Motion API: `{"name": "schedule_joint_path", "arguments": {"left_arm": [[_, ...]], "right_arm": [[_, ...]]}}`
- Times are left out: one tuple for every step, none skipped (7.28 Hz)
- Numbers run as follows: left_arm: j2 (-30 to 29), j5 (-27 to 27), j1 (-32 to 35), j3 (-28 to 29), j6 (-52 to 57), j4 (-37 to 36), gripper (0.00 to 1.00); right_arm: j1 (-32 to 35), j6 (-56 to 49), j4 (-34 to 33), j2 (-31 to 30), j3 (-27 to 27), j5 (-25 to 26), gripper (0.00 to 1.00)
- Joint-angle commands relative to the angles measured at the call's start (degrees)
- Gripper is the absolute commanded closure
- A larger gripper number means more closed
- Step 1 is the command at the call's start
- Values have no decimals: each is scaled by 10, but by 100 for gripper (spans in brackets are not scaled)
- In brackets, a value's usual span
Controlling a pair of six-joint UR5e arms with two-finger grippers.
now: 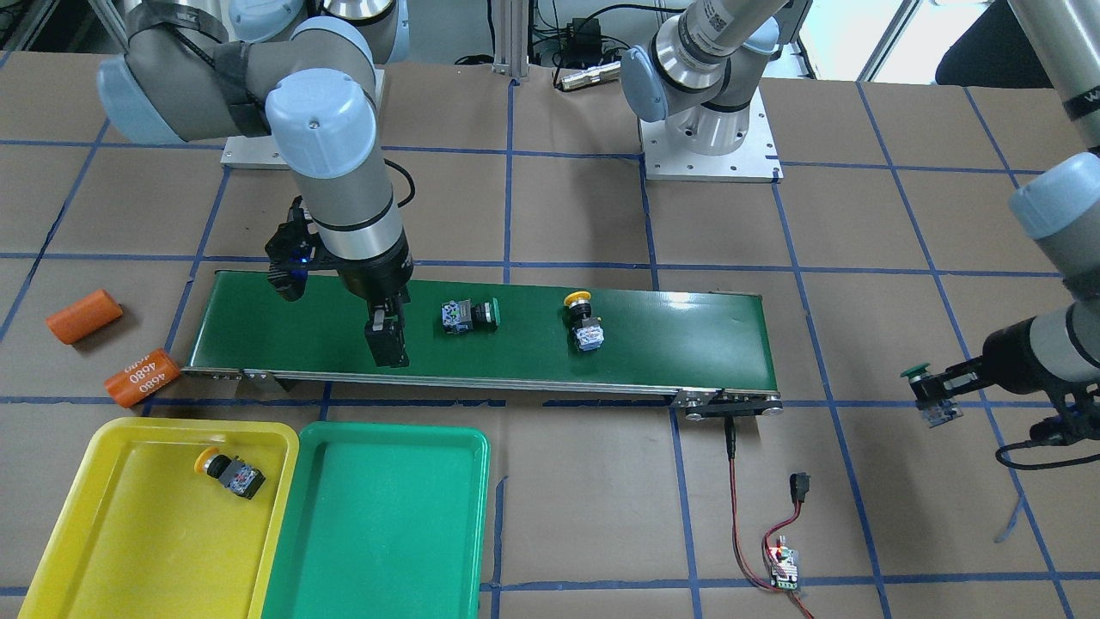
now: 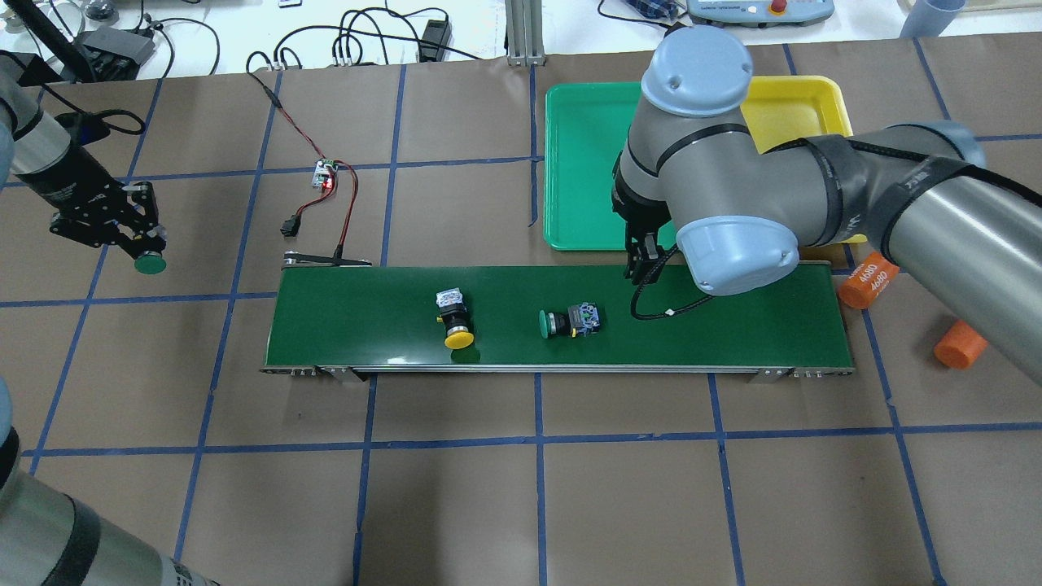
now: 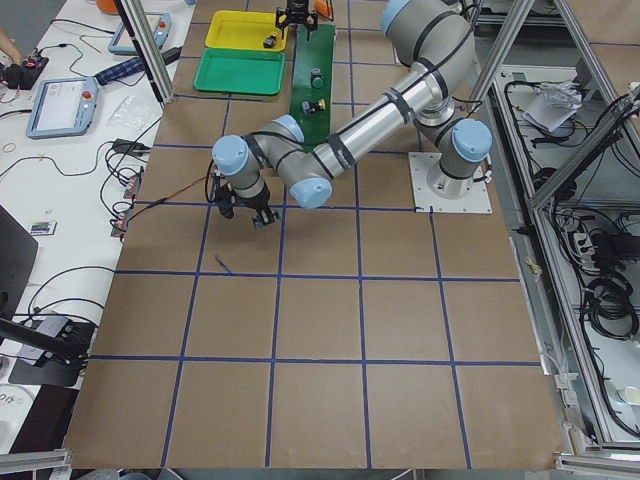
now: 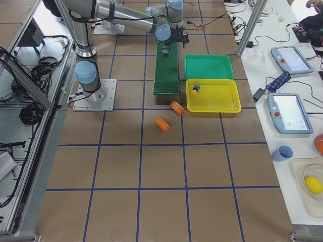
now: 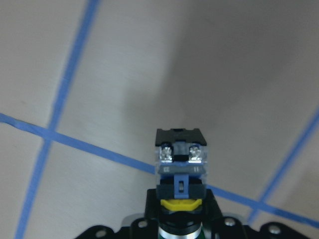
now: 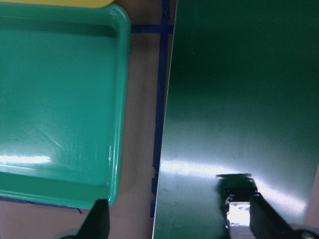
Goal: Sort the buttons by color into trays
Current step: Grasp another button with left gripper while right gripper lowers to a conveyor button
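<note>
The left gripper [image 1: 944,385] has its jaws clamped on a green-capped black push-button [image 2: 150,263]. The right gripper [image 1: 387,342] holds its jaws apart above the dark-green conveyor belt [image 1: 653,335].

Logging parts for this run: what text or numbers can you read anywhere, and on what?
"4680", printed twice: on the orange cylinder at the end of the belt.
Lettering on the left arm and the right arm: too blurred to read.
No marking shows on the other orange cylinder.
</note>
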State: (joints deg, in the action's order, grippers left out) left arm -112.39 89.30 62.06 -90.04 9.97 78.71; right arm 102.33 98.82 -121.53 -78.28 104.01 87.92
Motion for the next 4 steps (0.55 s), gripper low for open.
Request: {"name": "schedule_joint_path", "arguments": {"left_arm": [[96,-54,43,-106,-4,7,100],[129,-59,87,-138,-4,7,100],[144,-55,144,-151,-2,0,100],[140,-55,181,-156,-6,-2,100]], "right_arm": [[13,25,-3,27,6,0,0],[16,27,-3,34,9,0,0],[19,29,-3,37,16,1,0],[19,29,-3,37,28,1,0]]}}
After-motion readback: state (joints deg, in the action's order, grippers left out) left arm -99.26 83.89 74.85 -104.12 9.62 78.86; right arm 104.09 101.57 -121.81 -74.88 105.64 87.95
